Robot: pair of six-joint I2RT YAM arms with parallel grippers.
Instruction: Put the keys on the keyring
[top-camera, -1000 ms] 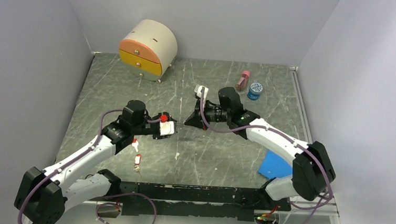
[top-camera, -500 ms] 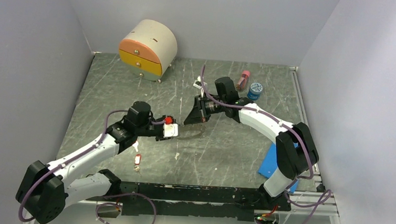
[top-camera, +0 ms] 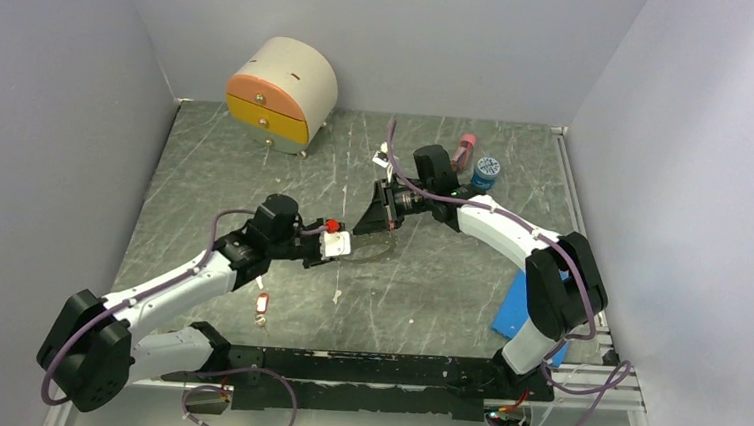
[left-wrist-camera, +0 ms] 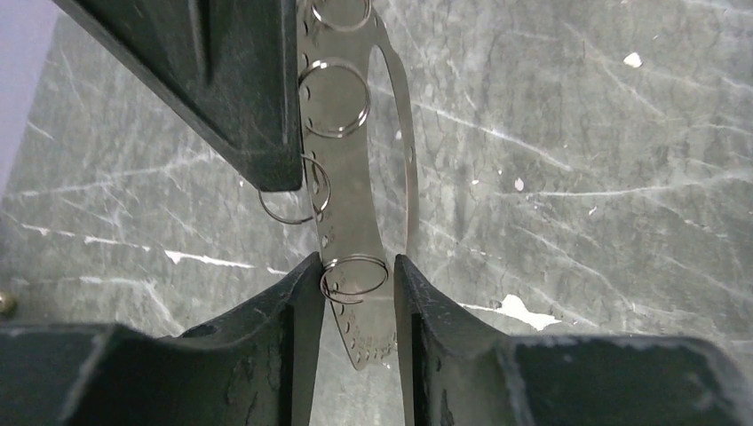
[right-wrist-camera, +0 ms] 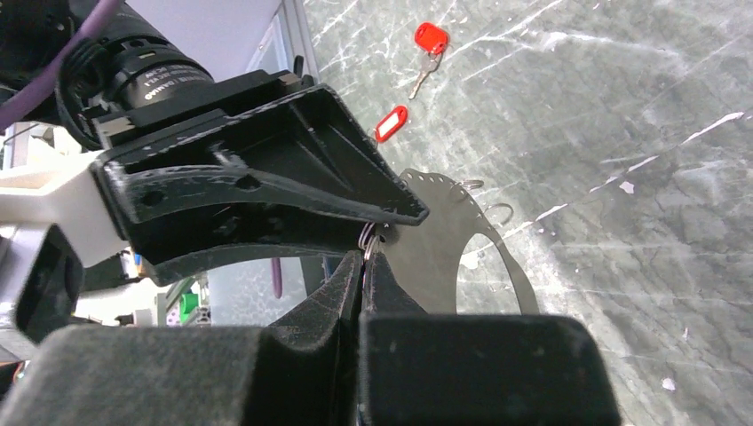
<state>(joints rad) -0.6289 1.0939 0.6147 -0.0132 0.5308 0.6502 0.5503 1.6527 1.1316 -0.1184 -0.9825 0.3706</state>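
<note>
Mid-table, above the dark marbled tabletop (top-camera: 428, 287), my two arms meet over the keyring (left-wrist-camera: 342, 204), which the wrist cameras show as a flat, curved metal band punched with small holes and carrying several small split rings (left-wrist-camera: 333, 86). The right gripper (right-wrist-camera: 364, 257) is clamped tight on one edge of the band, fingers pressed together with a small ring at their tips, and holds it clear of the table. The left gripper (left-wrist-camera: 355, 266) faces it from the opposite side, its jaws partway apart to either side of the band's lower tip and the split ring there; I cannot tell whether they pinch it. Two keys (right-wrist-camera: 391, 122) with red tags lie loose on the tabletop, apart from the keyring and close beside my left arm, neither threaded on.
</note>
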